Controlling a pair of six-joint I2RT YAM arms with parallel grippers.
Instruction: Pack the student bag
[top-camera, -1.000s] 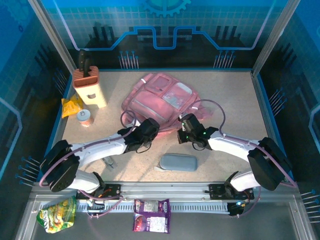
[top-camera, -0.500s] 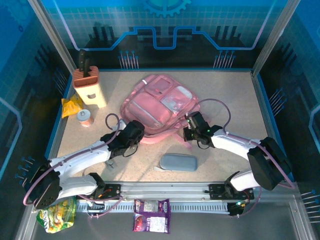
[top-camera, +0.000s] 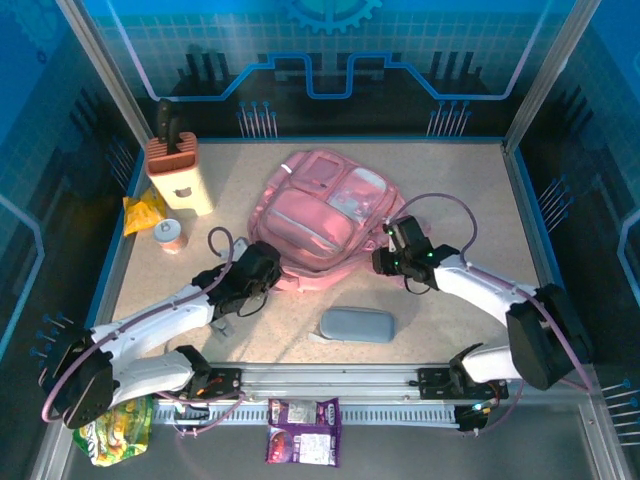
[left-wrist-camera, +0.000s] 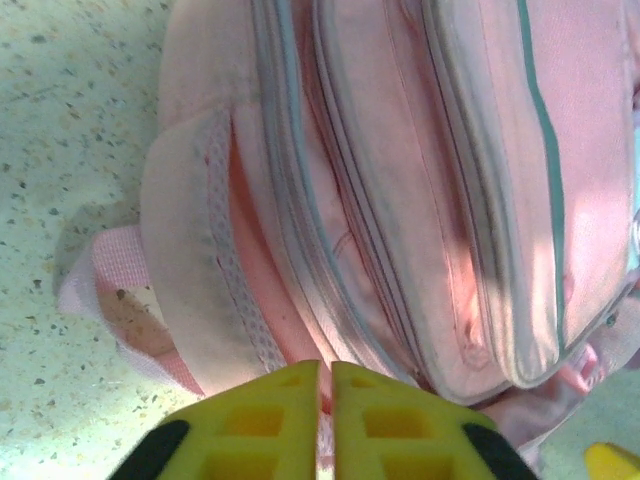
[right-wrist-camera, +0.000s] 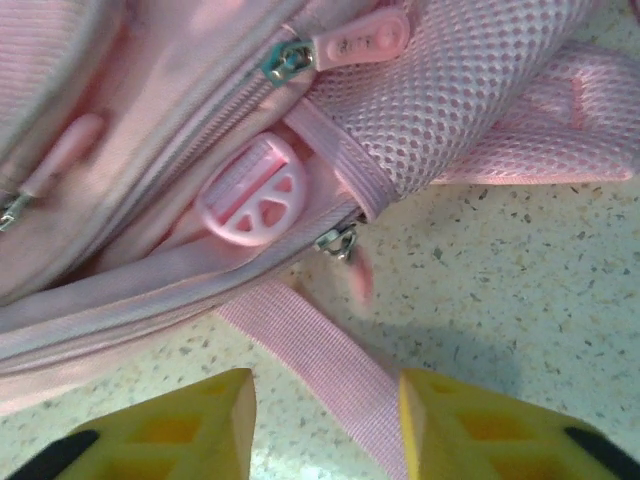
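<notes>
**Item 1. Student bag** (top-camera: 322, 215): pink fabric backpack with pale trim, lying flat at mid-counter with its front pockets up. One pink strap (right-wrist-camera: 320, 355) trails off its near edge onto the counter (top-camera: 470, 190).

**Item 2. Left pincer** (left-wrist-camera: 325, 375): at the bag's near-left corner. Its yellow fingers (left-wrist-camera: 270, 420) are drawn almost together, leaving a thin slit. Whether bag fabric is caught in that slit cannot be told.

**Item 3. Right pincer** (right-wrist-camera: 325, 390): at the bag's near-right corner, jaws apart and holding nothing. The loose strap runs between them, and a zip pull (right-wrist-camera: 338, 240) hangs just beyond.

**Item 4. Grey pencil case** (top-camera: 357, 324): on the counter near the arm bases, outside the bag and apart from it.

**Item 5. Bystanders:** knife block (top-camera: 180, 172), yellow packet (top-camera: 145, 210) and small jar (top-camera: 171, 236) at the far left.

**Hazards (judged):**
- Closing the right pincer here would likely catch the strap instead of the zip pull.
- Lifting by the strap would drag or tip the whole bag.
- Soft fabric may slip or bunch under a thin pinch, shifting the bag toward the pencil case.
- No compartment appears to stand open, so nothing can be loaded yet.
</notes>
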